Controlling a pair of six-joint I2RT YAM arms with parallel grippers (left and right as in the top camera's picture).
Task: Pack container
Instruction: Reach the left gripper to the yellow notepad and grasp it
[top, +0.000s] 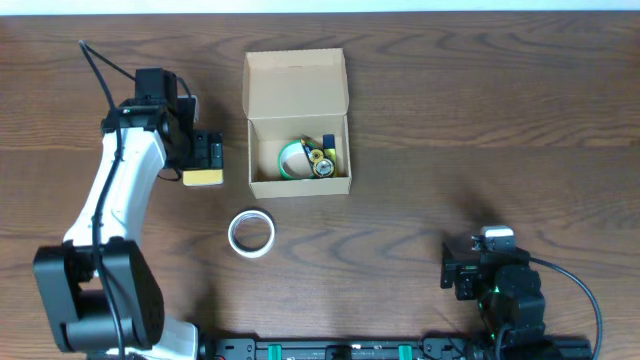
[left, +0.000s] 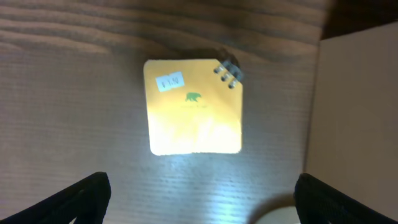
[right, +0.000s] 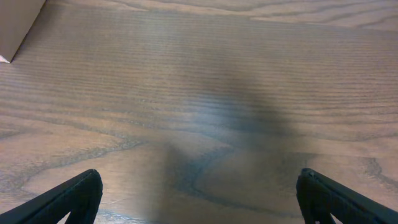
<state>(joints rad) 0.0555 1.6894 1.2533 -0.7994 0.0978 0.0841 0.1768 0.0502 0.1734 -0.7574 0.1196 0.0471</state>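
Box: I am looking at a tan cardboard box (top: 295, 82). It is a plain rectangle, and its flap lid is lying open toward the far side. It is sitting near the middle of the table.
Inside the box: A green ring (top: 290, 160), a round yellowish thing (top: 322, 165) and a small blue thing (top: 328, 142) are lying close together by the near wall.
Pad: A small yellow square pad (left: 194, 109) with round corners, a white sticker and a tiny green picture is lying flat just left of the box.
Tape: A white ring of tape (top: 251, 233) is lying flat near the box's front.
Table: I am seeing dark brown wood (top: 480, 130) with wavy lines.
Left arm: The white arm (top: 120, 190) is reaching from the near left corner, with its wrist over the pad.
Left gripper: It (left: 202, 183) is hanging above the pad, with its black fingers (left: 81, 199) spread wide.
Right arm: It (top: 505, 295) is sitting folded low at the near right edge, well apart from the box.
Right gripper: It (right: 199, 180) is spread wide too, and it is facing bare wood.
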